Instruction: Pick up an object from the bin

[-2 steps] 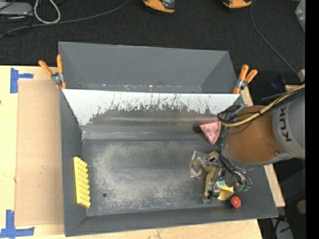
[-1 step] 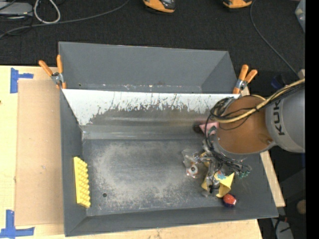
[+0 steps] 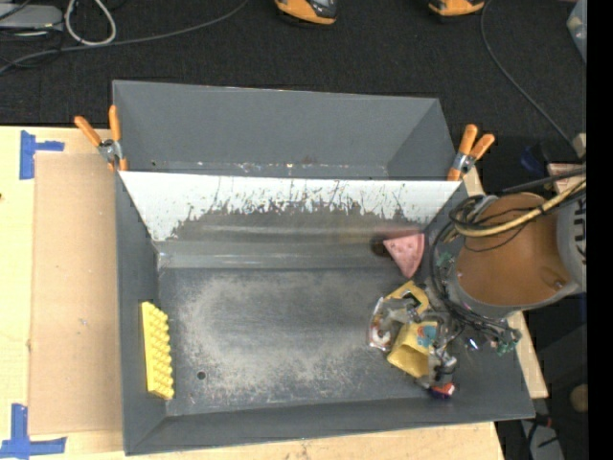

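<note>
My claw [image 3: 421, 338] sits low in the near right corner of the grey metal bin [image 3: 287, 338], in a small heap. A yellow blocky piece [image 3: 406, 359] lies right beneath it and a clear plastic bit [image 3: 383, 322] just to its left. I cannot tell whether the claw is open or closed. A pink wedge-shaped piece [image 3: 406, 249] lies just beyond, by the far wall. A long yellow studded brick [image 3: 157, 348] lies well apart, at the near left.
</note>
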`<state>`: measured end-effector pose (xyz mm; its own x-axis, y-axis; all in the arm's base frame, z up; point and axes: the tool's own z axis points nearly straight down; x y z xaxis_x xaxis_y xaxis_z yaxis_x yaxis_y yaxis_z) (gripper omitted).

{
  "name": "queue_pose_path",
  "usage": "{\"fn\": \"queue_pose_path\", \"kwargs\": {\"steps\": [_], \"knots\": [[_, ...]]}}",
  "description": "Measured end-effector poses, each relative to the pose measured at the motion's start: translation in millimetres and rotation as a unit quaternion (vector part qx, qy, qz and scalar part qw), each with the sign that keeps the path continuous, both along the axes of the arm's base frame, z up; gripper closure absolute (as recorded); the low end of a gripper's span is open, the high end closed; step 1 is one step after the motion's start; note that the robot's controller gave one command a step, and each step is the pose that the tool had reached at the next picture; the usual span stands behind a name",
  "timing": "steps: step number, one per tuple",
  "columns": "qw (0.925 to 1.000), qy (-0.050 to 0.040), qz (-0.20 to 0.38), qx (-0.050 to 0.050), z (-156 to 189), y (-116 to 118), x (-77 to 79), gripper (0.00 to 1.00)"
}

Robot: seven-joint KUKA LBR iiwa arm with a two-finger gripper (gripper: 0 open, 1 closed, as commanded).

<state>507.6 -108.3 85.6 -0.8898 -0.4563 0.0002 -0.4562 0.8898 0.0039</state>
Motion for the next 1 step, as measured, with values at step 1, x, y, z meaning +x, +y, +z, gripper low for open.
{"fn": "queue_pose_path", "kwargs": {"steps": [1], "knots": [[0.9869,-0.0062,0.161,-0.002,-8.1,37.2,53.6,1.0]]}}
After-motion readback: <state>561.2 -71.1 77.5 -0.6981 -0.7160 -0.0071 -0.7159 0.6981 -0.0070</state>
